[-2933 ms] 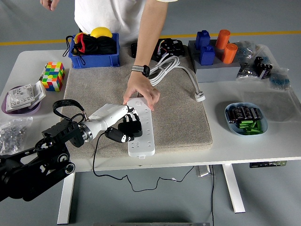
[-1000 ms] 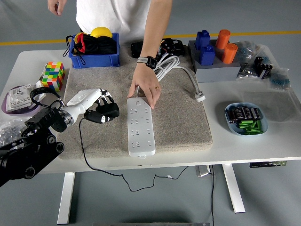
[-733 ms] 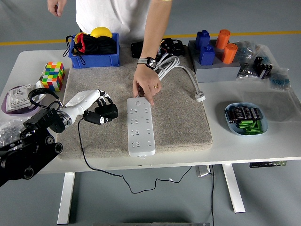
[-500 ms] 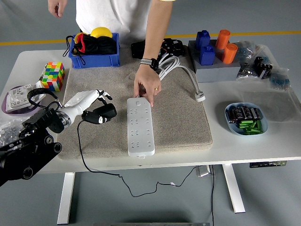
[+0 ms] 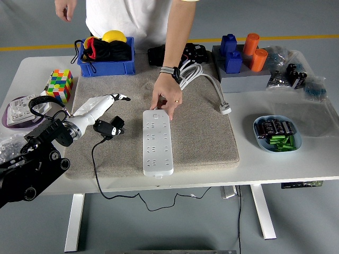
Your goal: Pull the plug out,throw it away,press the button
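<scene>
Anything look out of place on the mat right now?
The black plug lies loose on the beige mat just under the left hand, whose fingers are spread and hold nothing; its cord trails off the table's near edge. A person's hand rests at the top end of the white power strip.

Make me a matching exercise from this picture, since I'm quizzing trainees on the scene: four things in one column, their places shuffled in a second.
Things:
1. black plug
2. white power strip
3. colour cube
4. blue bin

Places:
A. at the table's far edge, holding black, red and yellow things
B. on the mat, just below the left hand's spread fingers, its cord trailing off the table's near edge
C. on the bare table left of the mat
D. lengthwise on the mat, with a person's hand at its far end

Pairs: 1-B, 2-D, 3-C, 4-A
</scene>
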`<move>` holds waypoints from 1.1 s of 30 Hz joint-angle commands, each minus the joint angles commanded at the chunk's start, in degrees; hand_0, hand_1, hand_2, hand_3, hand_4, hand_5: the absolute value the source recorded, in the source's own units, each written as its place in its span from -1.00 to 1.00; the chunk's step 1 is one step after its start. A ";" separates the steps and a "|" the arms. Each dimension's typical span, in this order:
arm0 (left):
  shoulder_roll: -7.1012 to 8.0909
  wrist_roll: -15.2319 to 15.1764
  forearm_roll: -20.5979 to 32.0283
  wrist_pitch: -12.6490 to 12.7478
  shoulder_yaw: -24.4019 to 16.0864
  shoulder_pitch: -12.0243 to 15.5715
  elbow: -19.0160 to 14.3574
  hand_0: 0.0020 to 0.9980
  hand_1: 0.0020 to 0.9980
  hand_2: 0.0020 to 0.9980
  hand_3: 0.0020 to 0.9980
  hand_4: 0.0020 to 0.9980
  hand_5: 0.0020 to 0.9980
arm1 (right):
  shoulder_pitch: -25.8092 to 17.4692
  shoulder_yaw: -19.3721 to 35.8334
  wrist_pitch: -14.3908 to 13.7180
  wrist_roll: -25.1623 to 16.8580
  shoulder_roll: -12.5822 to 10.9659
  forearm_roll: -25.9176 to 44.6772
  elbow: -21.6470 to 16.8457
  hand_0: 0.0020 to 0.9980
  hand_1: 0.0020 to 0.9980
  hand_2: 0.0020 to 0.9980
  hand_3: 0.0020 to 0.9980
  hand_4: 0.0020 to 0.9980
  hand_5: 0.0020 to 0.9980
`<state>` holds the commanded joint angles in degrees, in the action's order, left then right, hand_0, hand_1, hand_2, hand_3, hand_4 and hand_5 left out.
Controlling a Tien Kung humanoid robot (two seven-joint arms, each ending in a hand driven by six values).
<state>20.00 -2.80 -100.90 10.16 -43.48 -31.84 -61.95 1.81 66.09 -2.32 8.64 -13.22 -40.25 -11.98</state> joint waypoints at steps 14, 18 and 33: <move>-1.85 3.28 1.61 -3.71 5.61 -5.37 0.13 -0.43 -0.83 -0.87 0.23 -0.99 -1.00 | -0.10 -0.16 0.02 0.04 -0.03 0.23 0.05 0.50 0.33 0.31 0.24 0.35 0.01; -3.31 4.27 2.22 -4.13 9.49 -8.40 2.71 -0.43 -0.83 -0.87 0.23 -0.99 -1.00 | -0.04 -0.24 -0.06 -0.01 -0.03 0.36 0.01 0.50 0.33 0.31 0.24 0.35 0.01; -7.75 5.20 3.92 -4.21 17.70 -14.56 10.42 -0.52 -0.89 -0.89 0.28 -1.00 -1.00 | 0.11 -0.77 -0.06 -0.01 -0.10 0.77 0.13 0.50 0.33 0.31 0.24 0.35 0.01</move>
<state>12.25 2.40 -96.98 5.95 -25.78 -46.40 -51.52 1.92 65.31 -2.39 8.63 -13.32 -39.48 -11.86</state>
